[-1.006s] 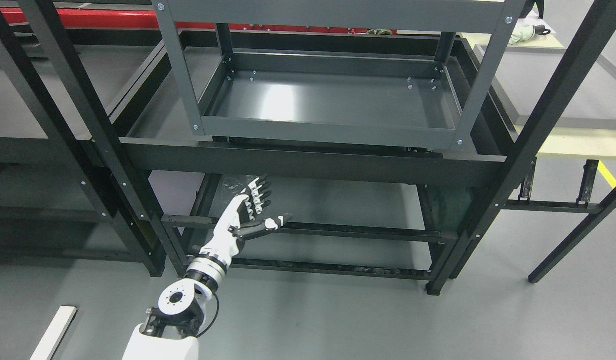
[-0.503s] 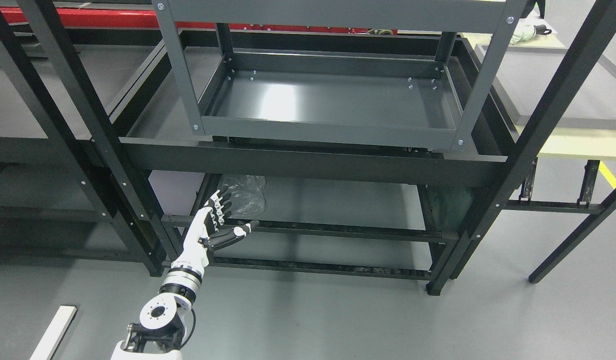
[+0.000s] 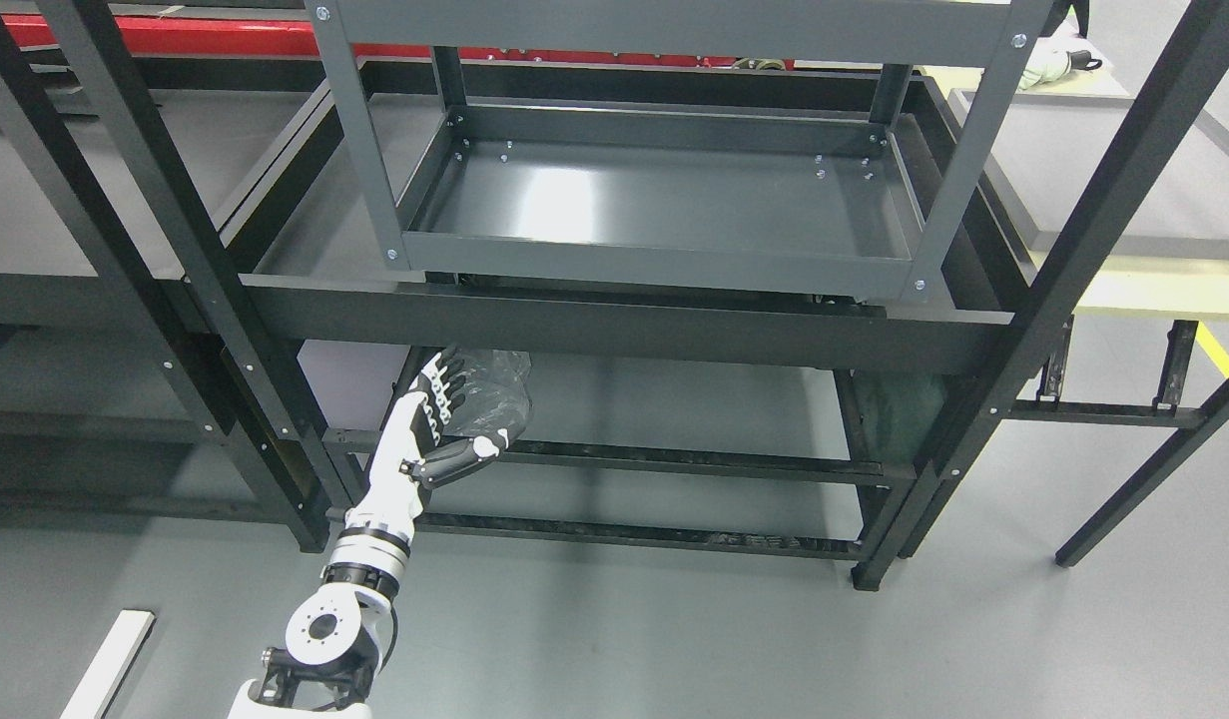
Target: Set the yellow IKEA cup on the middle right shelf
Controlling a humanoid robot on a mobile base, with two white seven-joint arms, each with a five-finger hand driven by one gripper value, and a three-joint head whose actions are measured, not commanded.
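Observation:
No yellow cup shows anywhere in the head view. My left hand (image 3: 454, 419) reaches up from the lower left, white with black fingers (image 3: 442, 387) spread and the thumb pointing right, holding nothing. It hovers in front of the lower level of the dark metal rack, just below the thick front beam (image 3: 614, 330). A crumpled clear plastic bag (image 3: 492, 391) lies on the lower shelf right behind the fingers. Higher up, a grey tray shelf (image 3: 654, 200) stands bare. My right arm is out of view.
Black rack uprights (image 3: 190, 260) cross the left side and another (image 3: 1083, 230) slants down the right. A thin rail (image 3: 674, 459) runs along the rack's lower front. A white strip (image 3: 110, 664) lies on the grey floor at lower left.
My left hand drew back left from the shelf, uncovering the plastic bag, then moved slightly toward the beam. Its fingers stay spread.

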